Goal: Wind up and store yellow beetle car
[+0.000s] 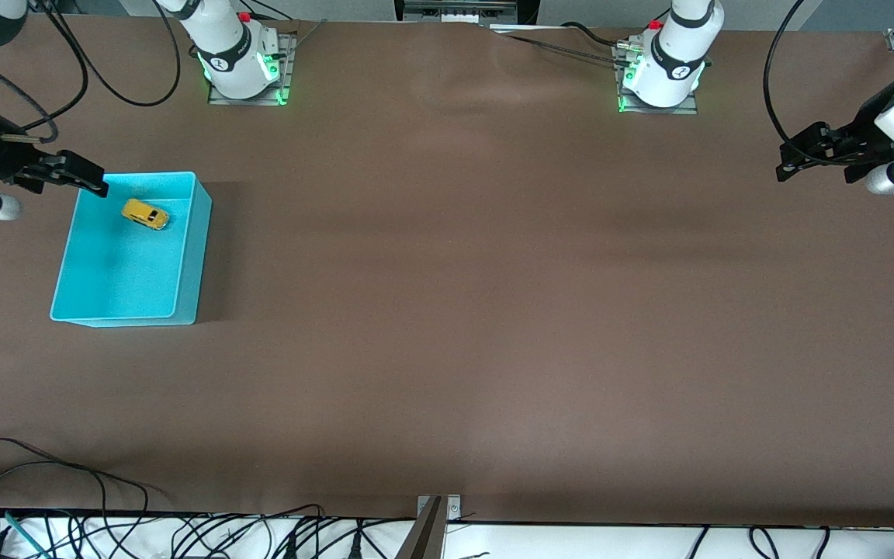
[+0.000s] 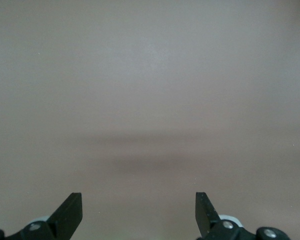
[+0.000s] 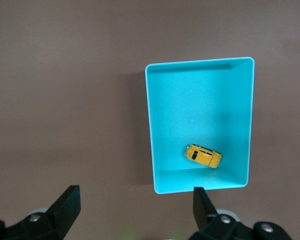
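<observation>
The yellow beetle car (image 1: 144,213) lies inside the turquoise bin (image 1: 90,291), on the bin's floor in the part farther from the front camera, close to the wall on the robots' side without clearly touching it. From my station I see it resting on its wheels, its long axis slanted across the bin rather than square to any wall. Which end is the nose I cannot make out; in the right wrist view the yellow beetle car (image 3: 203,155) shows dark windows and little else. The turquoise bin (image 3: 157,125) stands on the brown surface (image 1: 493,310) toward the right arm's end.

The right gripper (image 1: 86,177) hangs over the bin's corner at the robots' side, its fingers (image 3: 65,206) spread wide and holding nothing; only their tips show in the wrist view, and most of that arm is cut off at the front view's edge. The left gripper (image 1: 796,159) waits over bare surface at the left arm's end, well apart from the bin, its fingers (image 2: 70,210) also wide apart and empty. Its wrist view shows only brown surface (image 2: 150,100) and a faint shadow. The left arm's wrist is partly cut off too. Cables (image 1: 67,497) trail along the edge nearest the front camera
</observation>
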